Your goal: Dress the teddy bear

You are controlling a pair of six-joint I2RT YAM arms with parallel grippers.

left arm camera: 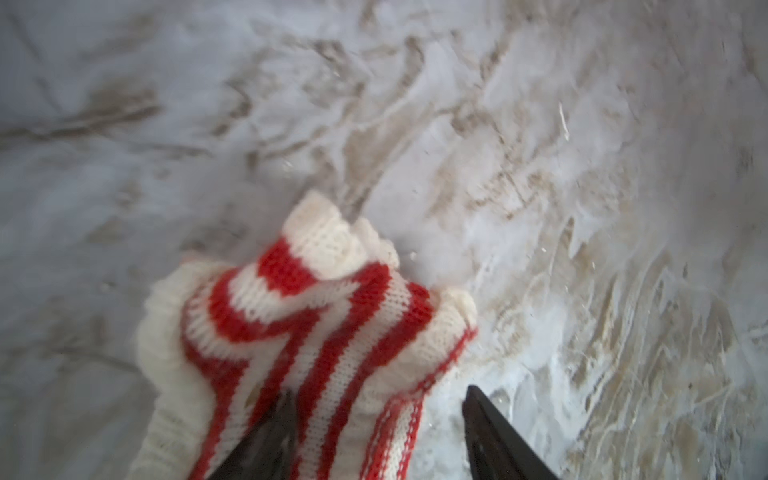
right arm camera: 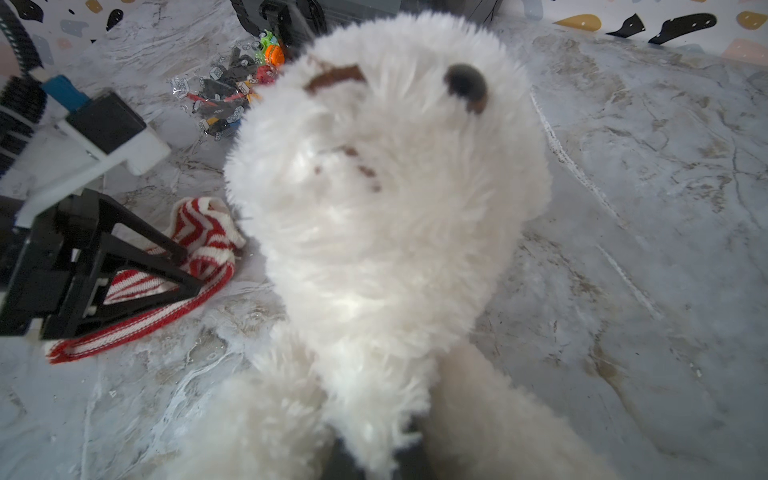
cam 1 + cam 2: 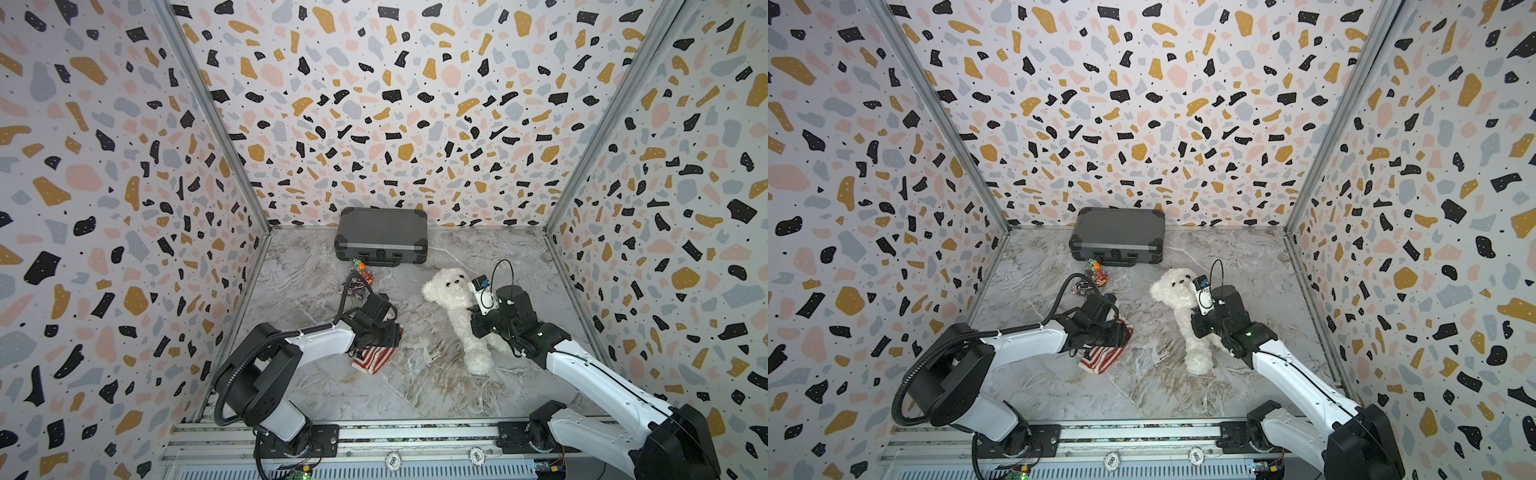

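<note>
Sweater [image 1: 316, 324] lies under spread left end effector [image 1: 379, 392]; right end effector [image 3: 476, 323] pinches teddy bear [image 2: 386, 208].

The left gripper [image 1: 378, 395] points down, jaws apart. The right gripper [image 3: 475, 328] is clamped on the teddy bear [image 3: 451, 293].

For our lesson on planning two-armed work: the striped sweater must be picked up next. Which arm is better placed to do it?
Left. The left pincer hangs open directly over the striped sweater. The right pincer is shut on the teddy bear, apart from the sweater.
</note>
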